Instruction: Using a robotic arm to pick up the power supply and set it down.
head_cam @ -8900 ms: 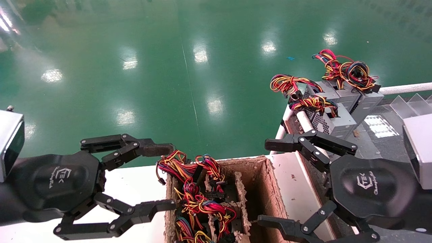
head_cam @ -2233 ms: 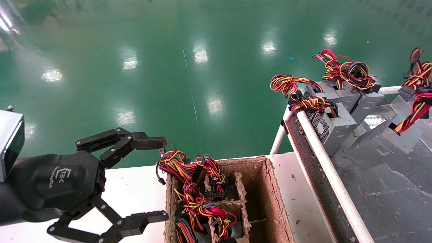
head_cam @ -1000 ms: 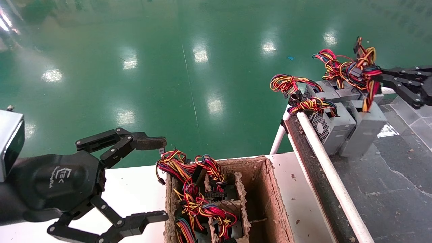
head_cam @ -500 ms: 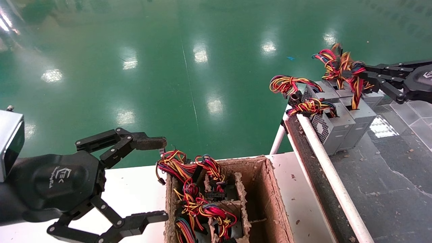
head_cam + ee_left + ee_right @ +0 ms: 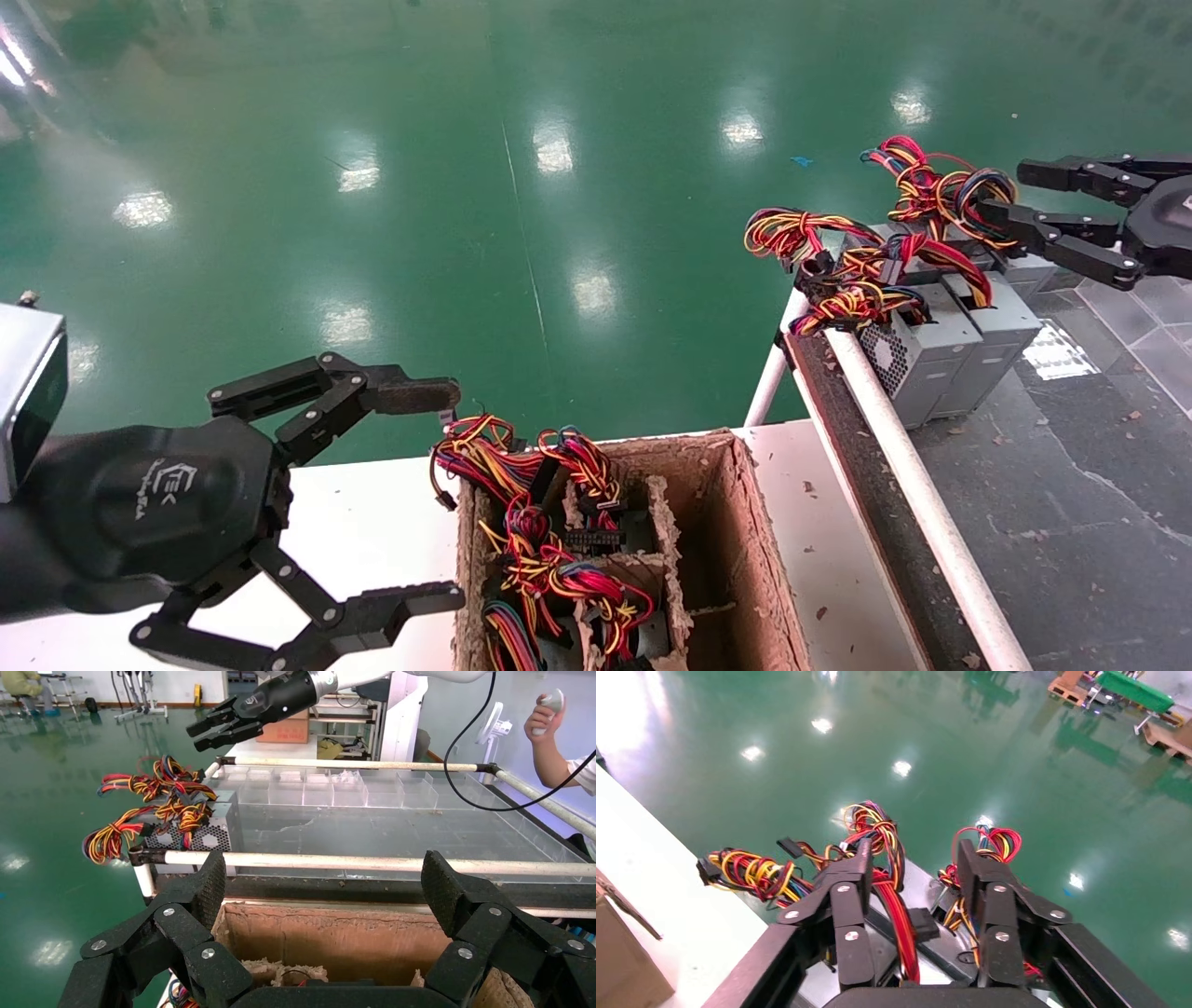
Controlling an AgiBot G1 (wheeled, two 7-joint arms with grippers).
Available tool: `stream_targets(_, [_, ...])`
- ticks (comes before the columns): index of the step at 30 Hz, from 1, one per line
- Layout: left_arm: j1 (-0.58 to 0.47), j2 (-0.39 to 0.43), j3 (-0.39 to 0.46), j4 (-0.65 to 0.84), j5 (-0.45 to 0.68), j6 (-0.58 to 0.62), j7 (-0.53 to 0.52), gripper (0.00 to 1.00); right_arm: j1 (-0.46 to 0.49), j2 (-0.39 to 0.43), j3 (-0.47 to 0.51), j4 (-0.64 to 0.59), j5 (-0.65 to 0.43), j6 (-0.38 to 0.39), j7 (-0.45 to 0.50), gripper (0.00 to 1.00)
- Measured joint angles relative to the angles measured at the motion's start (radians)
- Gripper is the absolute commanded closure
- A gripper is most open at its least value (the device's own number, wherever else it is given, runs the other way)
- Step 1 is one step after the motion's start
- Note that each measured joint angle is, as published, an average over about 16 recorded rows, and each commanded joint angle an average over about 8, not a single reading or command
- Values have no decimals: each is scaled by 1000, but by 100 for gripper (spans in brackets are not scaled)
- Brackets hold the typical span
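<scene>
Hovering right gripper, power supply set down among the others

Right gripper [image 5: 1034, 198] sits at the upper right of the head frame, just beside the wire bundles on top of the metal boxes. Its fingers [image 5: 852, 896] are spread apart with nothing held; in the right wrist view red and yellow wires run between them but are not clamped.

Power supply [image 5: 992, 337] stands on the dark tray [image 5: 1071, 522] at right centre, touching the neighbouring silver box [image 5: 917, 359] with the perforated vent side. More grey boxes stand behind it. Red, yellow and black wires [image 5: 861, 270] lie over their tops and hang over the white rail [image 5: 908, 494].

Left gripper [image 5: 419, 494] is at the lower left of the head frame, above the white table [image 5: 372, 522], just beside the cardboard box [image 5: 726, 540]. Its fingers [image 5: 410, 396] are wide open, holding nothing. The box, bottom centre, holds more wire bundles [image 5: 549, 550] between torn paper dividers.

In the left wrist view a person's hand [image 5: 545, 713] shows at the upper right.
</scene>
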Motion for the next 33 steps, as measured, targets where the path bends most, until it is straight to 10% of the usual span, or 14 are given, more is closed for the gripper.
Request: stream_targets(33, [0,0,1,1,-1,0,1,0,-356,47,43,553,306,-66,254,0])
